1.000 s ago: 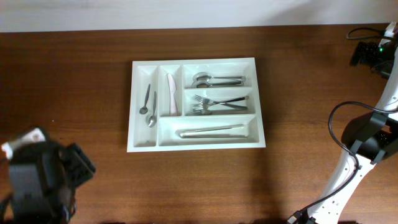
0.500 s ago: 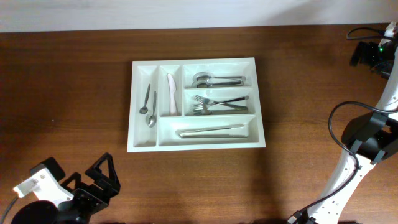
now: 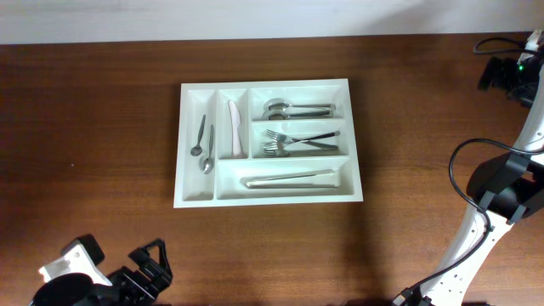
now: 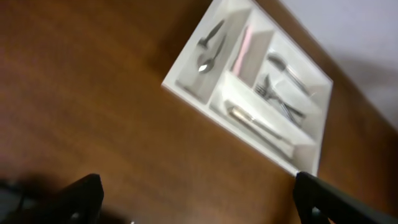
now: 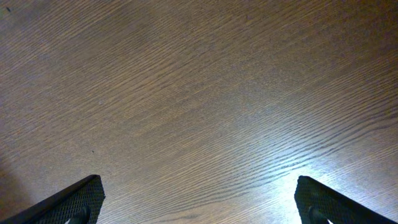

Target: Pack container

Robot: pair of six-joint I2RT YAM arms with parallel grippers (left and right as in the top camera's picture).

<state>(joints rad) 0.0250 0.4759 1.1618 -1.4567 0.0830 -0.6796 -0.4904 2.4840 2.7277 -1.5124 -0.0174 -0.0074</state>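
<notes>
The black right pincer, with a small green light, is held above the brown wooden worktop (image 3: 102, 110), far off the container's upper right corner. The view is too small to read any lettering on it. A black cable (image 3: 463, 161) loops across the worktop to the right of the container, beside the white and black right arm (image 3: 501, 195). A pale wall strip (image 3: 255, 17) runs along the worktop's edge behind the container.

The container (image 3: 195, 183) is a white cutlery tray lying flat near the middle of the worktop, with nothing on top of it or blocking it. Its leftmost narrow compartment holds two small spoons (image 3: 202, 146) lying lengthwise. The narrow compartment next to that holds one pale knife (image 3: 235, 129). Of the three long compartments on its right side, the top one holds large spoons (image 3: 296, 109) and the middle one forks (image 3: 293, 140). The bottom one holds long silver pieces (image 3: 291, 179) whose kind I cannot tell.

The left pincer (image 3: 151, 257) is at the worktop's near edge, well away from the container's lower left corner. In the left wrist view, which is blurred, the left pincer (image 4: 199, 199) is spread wide with nothing between its fingers, and the container (image 4: 189, 87) lies ahead of it. The right pincer (image 5: 199, 199) is also spread wide and empty, with only bare wood grain below it.
</notes>
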